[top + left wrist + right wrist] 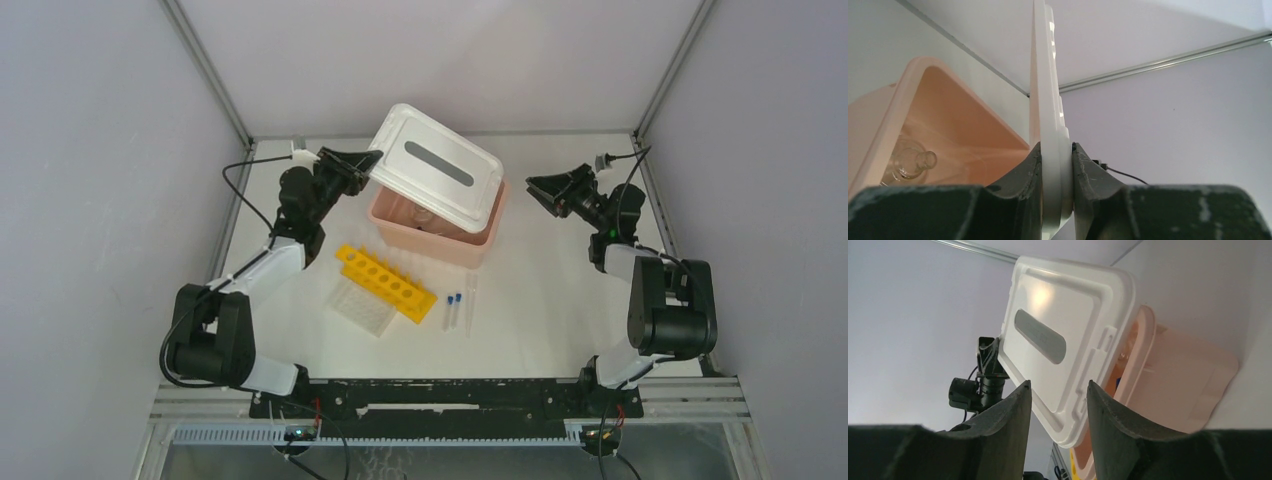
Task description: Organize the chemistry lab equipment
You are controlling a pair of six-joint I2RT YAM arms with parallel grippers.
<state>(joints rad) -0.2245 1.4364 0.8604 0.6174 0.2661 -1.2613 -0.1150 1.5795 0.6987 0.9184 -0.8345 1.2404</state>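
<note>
The pink box (440,243) sits directly below the left gripper (358,162), which is clamped on the edge of the white lid (415,185) and holds it tilted above the opening. The right gripper (1058,390) stands part open and empty, with the lid ahead of its fingers. The yellow tube rack (386,282) lies below the left gripper, toward the arm bases. It is judged stiff and light; grip it across its narrow width near one end. The well plate (362,308) touches the rack's base-side edge. It looks thin and slick; pinch it by opposite rims. The round glassware (910,161) lies inside the box, right of the left fingers. Being fragile, it is best taken at the neck. The blue-capped vials (452,310) and the thin clear tube (469,300), apparently lying flat, may roll; close gently mid-body.
</note>
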